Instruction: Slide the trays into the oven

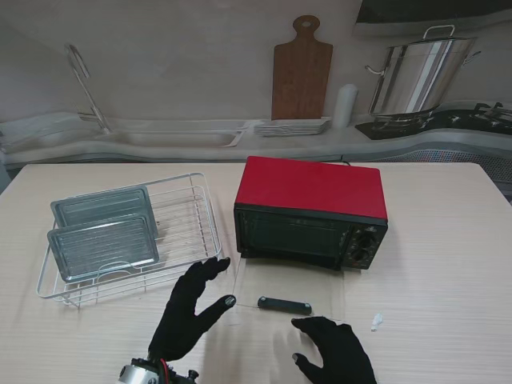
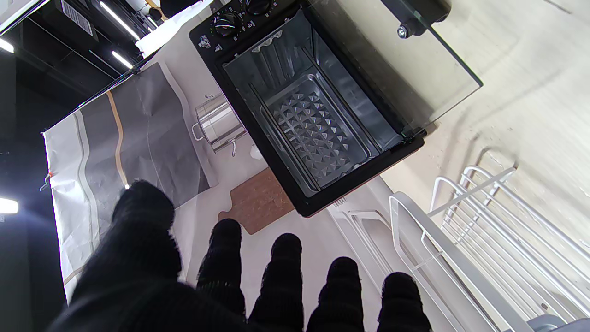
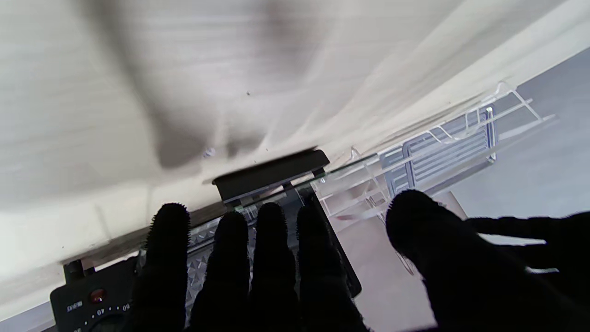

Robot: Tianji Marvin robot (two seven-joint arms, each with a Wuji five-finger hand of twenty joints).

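Right hand (image 1: 336, 350): hovering nearest to me, just in front of the door's near edge, fingers (image 3: 272, 258) spread flat and holding nothing.
Left hand (image 1: 190, 308): reaching forward beside the door's left edge, fingers (image 2: 286, 276) fanned wide and empty, pointing toward the oven mouth and the rack's near corner.
Door (image 1: 288, 290): lying open and flat on the counter (image 1: 448, 256), glass down, its dark handle (image 1: 284, 304) running left to right between the two hands.
Rack (image 1: 192, 210): sitting to the oven's left, just beyond and left of the left hand.
Trays (image 1: 104, 246): two ribbed ones resting in the rack, overlapping, the nearer partly covering the farther (image 1: 102, 205); long axes running left to right, roughly parallel to the oven front.
Oven (image 1: 312, 208): standing behind the open door, red top, mouth facing me; the left wrist view is showing what looks like an embossed pan (image 2: 318, 133) low in the cavity.
Nearer hand: the left one, by a clear margin; the trays are lying to its left and a little farther away, while the right hand is sitting well apart from them across the door.
Next move, as I judge it: the left hand is needing to swing left over the rack rim to reach the near tray's right short edge.
Risk: the rack's raised wire rim is standing between fingers and tray.
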